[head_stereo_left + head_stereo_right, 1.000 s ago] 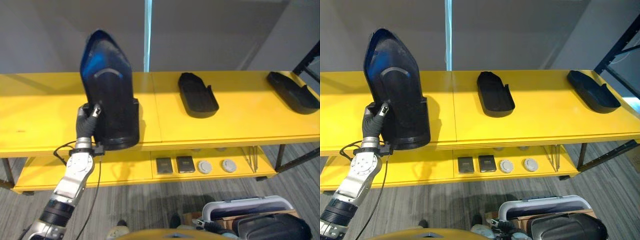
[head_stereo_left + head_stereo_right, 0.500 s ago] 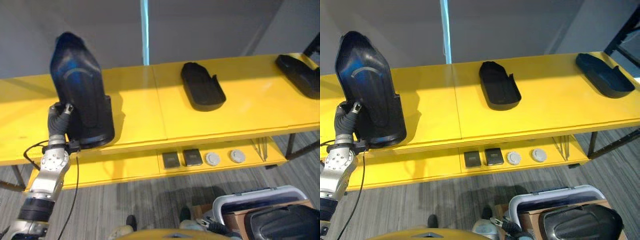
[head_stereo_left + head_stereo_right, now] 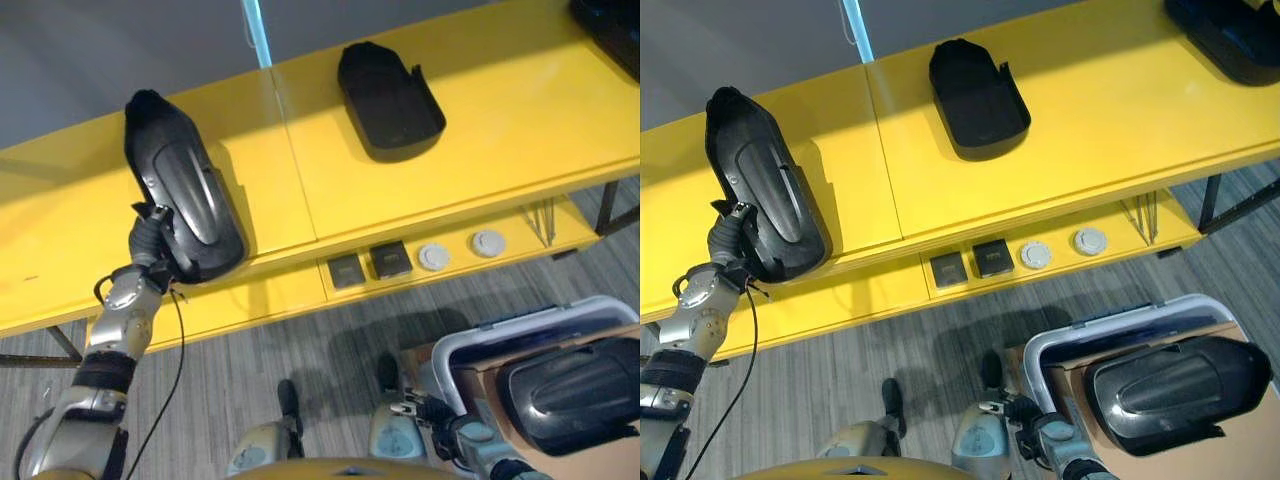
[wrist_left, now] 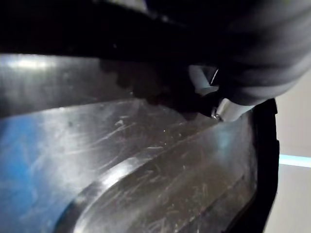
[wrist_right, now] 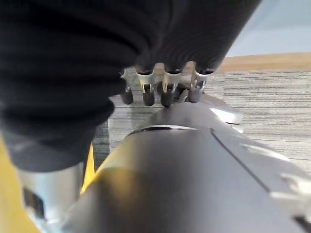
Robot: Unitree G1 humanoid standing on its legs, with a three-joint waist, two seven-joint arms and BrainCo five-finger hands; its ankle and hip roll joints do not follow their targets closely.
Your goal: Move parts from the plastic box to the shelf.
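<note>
Three black molded parts show on the yellow shelf (image 3: 480, 150), and a fourth lies in the plastic box (image 3: 1080, 345) on the floor, well apart from the left hand. The left hand (image 3: 148, 238) is clamped on the near end of one black part (image 3: 185, 200), fingers curled round its left side edge, at the shelf's front edge. That part tilts up and away from the hand, its far end over the shelf top. Beyond the hand and off to its right, a second black part (image 3: 388, 98) lies flat on the shelf top, well apart from the held one. A third dark part (image 3: 1230, 35) sits further right still, at the far end of the shelf.

Below the held part, on the lower shelf level (image 3: 300, 290), two dark square pieces (image 3: 368, 265) and two pale round discs (image 3: 460, 250) lie in a row. The boxed part (image 3: 1175, 390) is dark and glossy.

The right hand (image 5: 160, 90) shows in its own wrist view with fingers hanging straight and relaxed, holding nothing.
</note>
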